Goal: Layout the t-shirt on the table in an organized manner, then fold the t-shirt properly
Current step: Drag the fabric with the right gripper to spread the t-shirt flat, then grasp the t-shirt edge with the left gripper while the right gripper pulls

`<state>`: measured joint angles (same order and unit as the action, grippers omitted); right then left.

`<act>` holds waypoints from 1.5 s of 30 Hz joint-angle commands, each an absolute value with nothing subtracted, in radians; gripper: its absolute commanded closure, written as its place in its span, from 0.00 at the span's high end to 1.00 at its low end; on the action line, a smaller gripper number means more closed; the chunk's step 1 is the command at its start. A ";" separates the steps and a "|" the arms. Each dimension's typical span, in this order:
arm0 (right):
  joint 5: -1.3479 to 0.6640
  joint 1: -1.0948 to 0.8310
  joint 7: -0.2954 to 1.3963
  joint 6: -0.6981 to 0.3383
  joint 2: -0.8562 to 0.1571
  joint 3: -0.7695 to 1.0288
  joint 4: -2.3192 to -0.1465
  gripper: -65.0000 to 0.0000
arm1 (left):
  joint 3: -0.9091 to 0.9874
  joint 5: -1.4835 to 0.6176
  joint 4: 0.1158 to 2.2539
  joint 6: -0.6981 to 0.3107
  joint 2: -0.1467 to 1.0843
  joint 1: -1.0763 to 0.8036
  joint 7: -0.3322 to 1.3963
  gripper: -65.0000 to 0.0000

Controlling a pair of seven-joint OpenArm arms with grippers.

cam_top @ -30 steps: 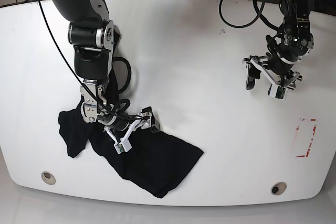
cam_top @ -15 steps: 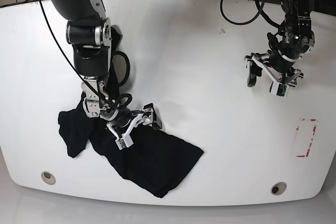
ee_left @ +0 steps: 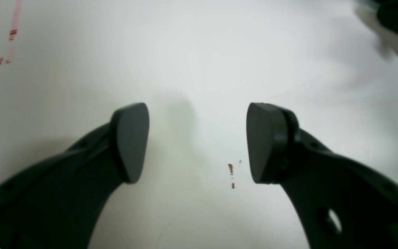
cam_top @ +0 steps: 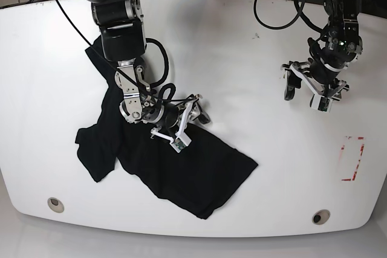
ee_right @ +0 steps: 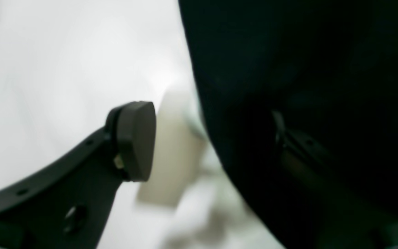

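One t-shirt (cam_top: 175,173), two grippers and one table (cam_top: 230,64) are in view. The t-shirt is soft black cloth, crumpled, with an uneven outline; it lies on the table toward the near left corner, and one strip of it runs up toward the far left edge behind the right arm. Only plain black shows, no print. The table is white, glossy and smooth, with rounded corners, two round holes (cam_top: 55,204) near the front edge and one red tape rectangle (cam_top: 353,159) near the right edge. The right gripper (cam_top: 188,124) is at the upper edge of the cloth; in the right wrist view one dark rounded pad (ee_right: 135,140) stands free over the table, the other finger shows only faintly against the black cloth, and the jaws are still open, not yet holding the t-shirt. The left gripper (cam_top: 311,92) is toward the far right edge, its jaws spread wide and holding nothing. A few small red specks (ee_left: 231,169) lie between its fingers.
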<state>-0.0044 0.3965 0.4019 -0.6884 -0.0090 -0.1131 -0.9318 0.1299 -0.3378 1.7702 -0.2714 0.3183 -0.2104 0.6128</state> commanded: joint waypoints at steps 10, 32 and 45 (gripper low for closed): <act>0.008 0.280 0.536 -0.698 -0.005 -0.248 -1.124 0.23 | 0.136 -0.343 1.790 -0.272 0.329 -0.197 0.593 0.65; 0.010 0.054 0.684 -0.698 -0.005 -0.363 -1.532 0.53 | 0.157 -0.344 1.767 -0.272 0.277 -0.128 0.719 0.66; 0.010 0.074 0.687 -0.698 -0.007 -0.289 -1.598 0.94 | 0.358 -0.344 1.762 -0.278 0.214 -0.128 0.886 0.80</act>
<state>0.0193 0.0528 0.7074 -0.6998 -0.0078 -0.3073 -1.5620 0.3489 -0.3313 1.7470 -0.2672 0.2073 -0.1356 0.8970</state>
